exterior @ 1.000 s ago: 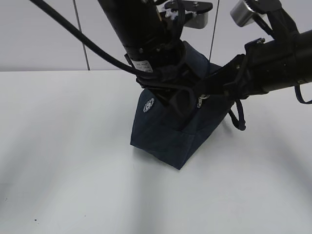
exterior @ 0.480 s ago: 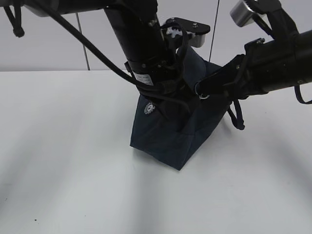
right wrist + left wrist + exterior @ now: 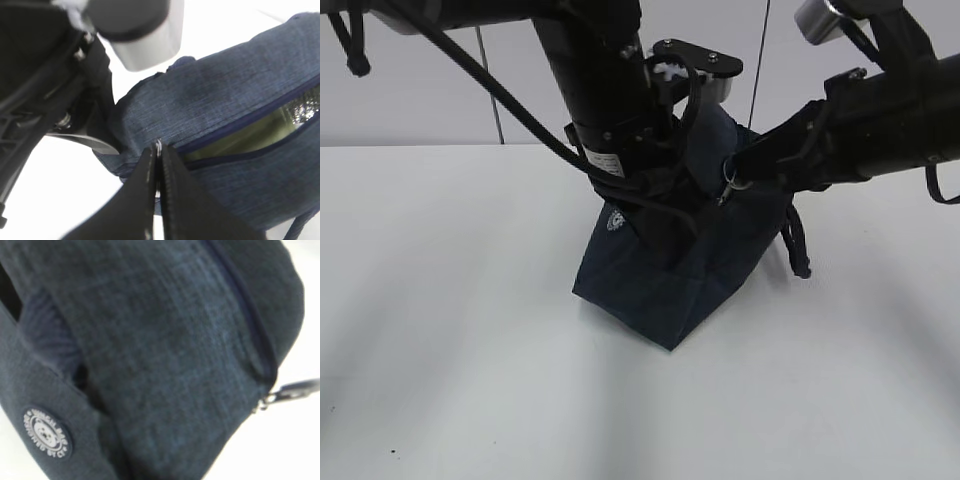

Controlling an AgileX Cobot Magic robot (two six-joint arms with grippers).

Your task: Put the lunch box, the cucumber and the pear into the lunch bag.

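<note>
The dark navy lunch bag (image 3: 660, 290) stands mid-table, its white logo (image 3: 615, 221) facing left. My left gripper (image 3: 655, 205) presses into the bag's upper left side; bag fabric (image 3: 165, 340) fills the left wrist view and hides the fingers. My right gripper (image 3: 730, 185) is shut on the zipper's metal ring pull (image 3: 730, 172), also seen in the right wrist view (image 3: 158, 147). The zipper is partly open. A pale green surface, probably the lunch box lid (image 3: 250, 135), shows inside. The cucumber and the pear are hidden.
A white table (image 3: 450, 350) lies all around the bag. A loop handle (image 3: 798, 250) hangs off the bag's right side. The left arm's wrist and cables (image 3: 610, 90) stand right above the bag, close to the right arm. A grey wall is behind.
The bag and my left arm have shifted a little left. My right gripper has barely moved with the ring pull held in it.
</note>
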